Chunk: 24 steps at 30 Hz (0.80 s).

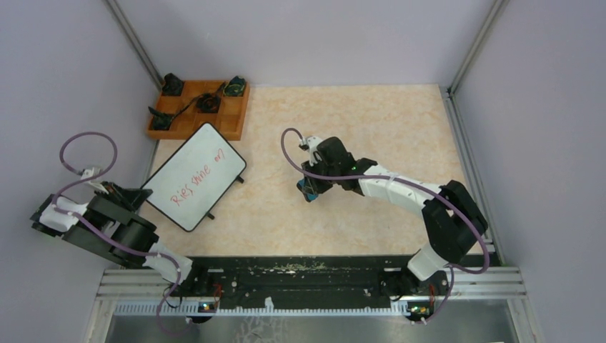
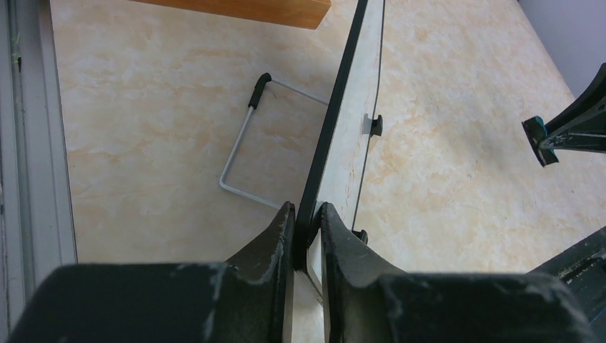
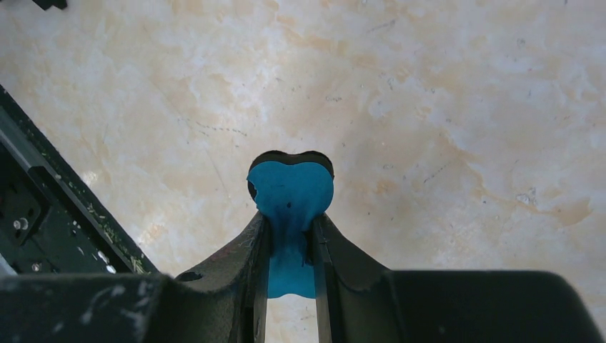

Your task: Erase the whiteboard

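Note:
The whiteboard (image 1: 194, 177) lies tilted at the left of the table, with red handwriting across it. My left gripper (image 1: 145, 191) is shut on its near-left edge. In the left wrist view the board (image 2: 359, 128) runs edge-on away from the jaws (image 2: 308, 227), which pinch its black rim, and a wire stand (image 2: 239, 153) shows beneath it. My right gripper (image 1: 312, 187) hovers at mid-table, to the right of the board and apart from it. It is shut on a blue eraser (image 3: 290, 191) that sticks out past the fingertips (image 3: 289, 230).
An orange wooden tray (image 1: 200, 107) with black parts in its compartments sits just beyond the board's far end. Purple walls and metal posts close in the left and right sides. A black rail (image 1: 300, 275) runs along the near edge.

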Available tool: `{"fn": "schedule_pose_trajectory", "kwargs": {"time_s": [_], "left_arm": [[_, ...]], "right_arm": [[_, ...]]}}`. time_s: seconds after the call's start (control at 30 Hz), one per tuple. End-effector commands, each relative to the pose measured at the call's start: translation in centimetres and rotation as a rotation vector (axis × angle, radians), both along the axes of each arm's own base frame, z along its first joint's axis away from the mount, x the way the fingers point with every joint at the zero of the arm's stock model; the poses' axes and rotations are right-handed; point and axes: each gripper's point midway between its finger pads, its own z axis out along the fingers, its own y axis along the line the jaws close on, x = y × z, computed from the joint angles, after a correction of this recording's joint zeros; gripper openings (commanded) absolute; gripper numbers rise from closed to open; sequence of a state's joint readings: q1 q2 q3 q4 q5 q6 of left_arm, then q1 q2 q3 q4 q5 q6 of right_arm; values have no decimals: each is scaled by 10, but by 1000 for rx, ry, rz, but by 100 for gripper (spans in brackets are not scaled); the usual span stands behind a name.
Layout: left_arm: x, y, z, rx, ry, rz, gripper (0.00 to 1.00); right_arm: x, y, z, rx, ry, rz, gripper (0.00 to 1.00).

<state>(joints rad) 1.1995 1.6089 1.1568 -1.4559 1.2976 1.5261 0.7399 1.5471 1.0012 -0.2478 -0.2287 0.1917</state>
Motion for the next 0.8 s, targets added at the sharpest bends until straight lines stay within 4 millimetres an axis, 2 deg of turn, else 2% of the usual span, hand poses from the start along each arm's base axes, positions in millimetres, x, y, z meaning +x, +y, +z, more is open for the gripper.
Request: {"fn": "schedule_pose_trajectory", "kwargs": {"time_s": [0.0,0.17,0.23,0.4,0.67,0.77], "left_arm": [[-2,16,-12,44,-4,10,0],[-3,15,-15,54,6,3,0],[-3,15,-16,54,8,1,0],[-3,17,-16,58,9,0,0],[-3,18,-15,68,11,-1,0],[-3,18,-14,74,9,-2,0]], "right_arm": [[24,31,36,82,-114,26,0],[36,53,47,122,-141,57,0],[41,64,41,118,-145,71,0],[58,91,53,117,-274,96,0],[88,135,82,196,-456,80,0],[100,150,99,267,-516,68,0]]}}
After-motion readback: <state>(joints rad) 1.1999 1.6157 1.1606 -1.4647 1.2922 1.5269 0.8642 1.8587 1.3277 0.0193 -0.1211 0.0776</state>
